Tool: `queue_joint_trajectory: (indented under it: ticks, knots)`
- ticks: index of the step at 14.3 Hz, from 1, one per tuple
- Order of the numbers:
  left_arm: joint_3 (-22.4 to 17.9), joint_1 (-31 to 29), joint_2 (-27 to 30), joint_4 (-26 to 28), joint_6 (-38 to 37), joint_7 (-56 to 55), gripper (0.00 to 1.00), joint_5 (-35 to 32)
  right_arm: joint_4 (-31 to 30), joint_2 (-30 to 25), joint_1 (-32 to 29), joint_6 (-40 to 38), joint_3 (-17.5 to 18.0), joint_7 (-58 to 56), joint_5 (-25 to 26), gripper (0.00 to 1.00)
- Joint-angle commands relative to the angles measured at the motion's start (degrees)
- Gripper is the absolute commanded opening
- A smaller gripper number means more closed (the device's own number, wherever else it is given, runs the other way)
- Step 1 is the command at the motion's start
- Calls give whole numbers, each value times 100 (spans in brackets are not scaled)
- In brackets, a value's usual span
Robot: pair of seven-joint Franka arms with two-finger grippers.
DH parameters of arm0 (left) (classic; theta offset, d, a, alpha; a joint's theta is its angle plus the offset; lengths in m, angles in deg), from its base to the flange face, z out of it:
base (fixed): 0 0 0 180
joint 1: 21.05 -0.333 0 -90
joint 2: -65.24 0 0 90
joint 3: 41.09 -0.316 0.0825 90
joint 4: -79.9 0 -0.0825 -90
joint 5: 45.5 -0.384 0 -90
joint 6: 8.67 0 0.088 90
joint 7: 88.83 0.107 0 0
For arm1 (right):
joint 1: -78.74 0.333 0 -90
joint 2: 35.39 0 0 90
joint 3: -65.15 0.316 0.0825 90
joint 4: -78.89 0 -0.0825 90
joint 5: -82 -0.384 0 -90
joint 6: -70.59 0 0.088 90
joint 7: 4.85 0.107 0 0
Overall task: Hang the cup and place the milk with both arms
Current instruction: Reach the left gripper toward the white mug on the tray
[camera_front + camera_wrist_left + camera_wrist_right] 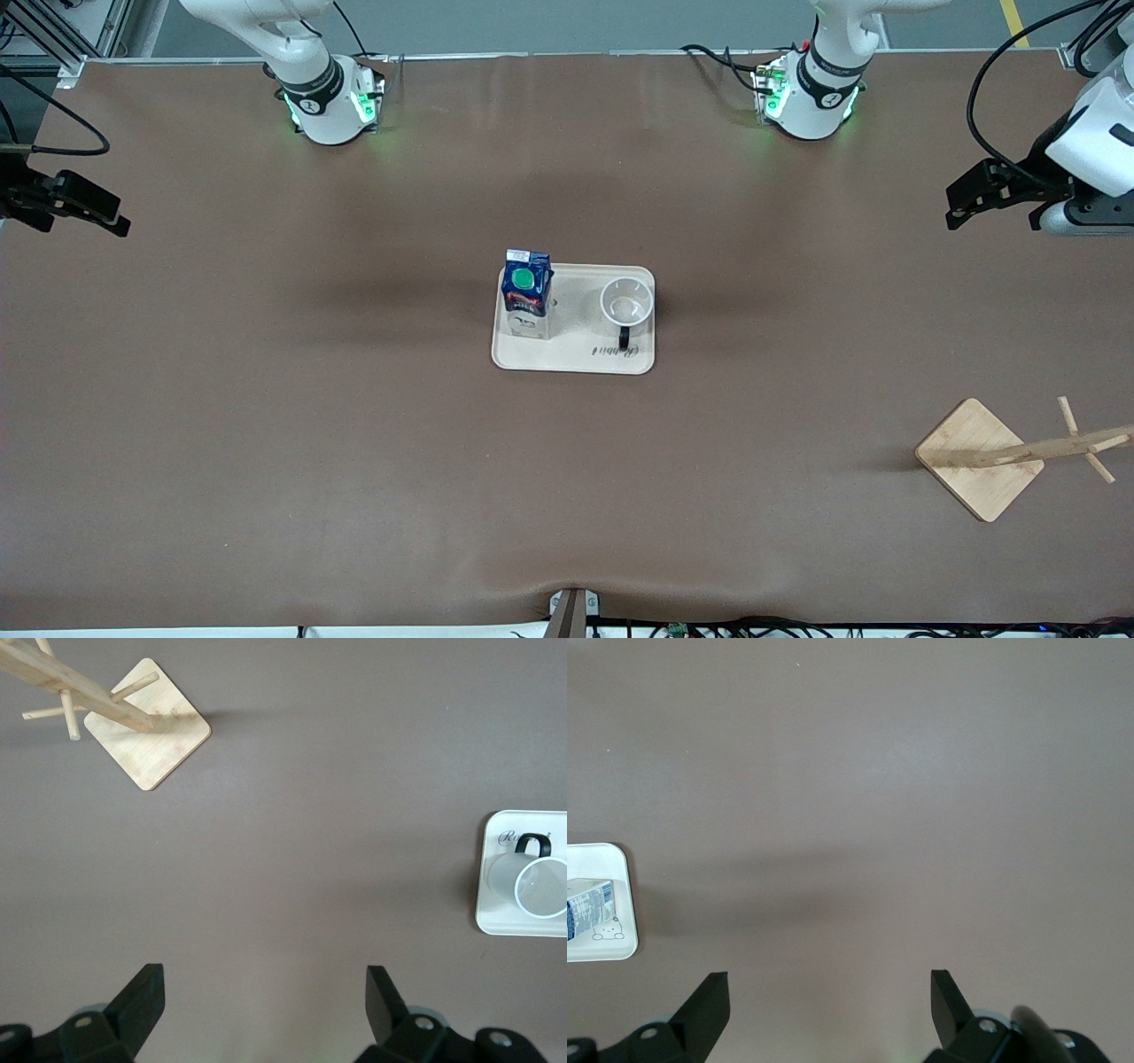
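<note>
The cup (627,303) stands upright on a cream tray (574,357) in the middle of the table, its mouth open to above and nothing visible inside it. Its thin black handle (624,338) points toward the front camera. The milk (526,293) stands upright on the same tray, beside the cup, toward the right arm's end; the two are apart and do not touch. The carton has a dark blue top with a round green cap (525,280). Near the handle some dark script is printed on the tray, too small to read.

The tray lies on a brown cloth (354,443) that covers the whole table, smooth with a few soft waves. A wooden rack (1019,452) with a square base and thin pegs stands toward the left arm's end, nearer to the front camera than the tray and well apart from it. Past the table edge near the arm bases there is a grey floor, and cables lie along the edge closest to the front camera.

The left gripper (983,197) hangs over the left arm's end of the table, its fingers (142,997) spread wide and holding nothing. The right gripper (71,206) hangs over the right arm's end, its fingers (707,999) also wide apart and empty. Both are well away from the tray.
</note>
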Motion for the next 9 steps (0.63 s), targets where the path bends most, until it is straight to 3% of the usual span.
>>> queue_joint_trajectory:
  ticks: [1, 9]
  knots:
    - [38, -21, -89, -143, -27, -57, 100, -109, 154, 69, -136, -101, 93, -70, 55, 100]
    - [29, -4, -449, -301, 8, -66, 100, -127, 154, 77, -127, -101, 93, -52, 38, 100]
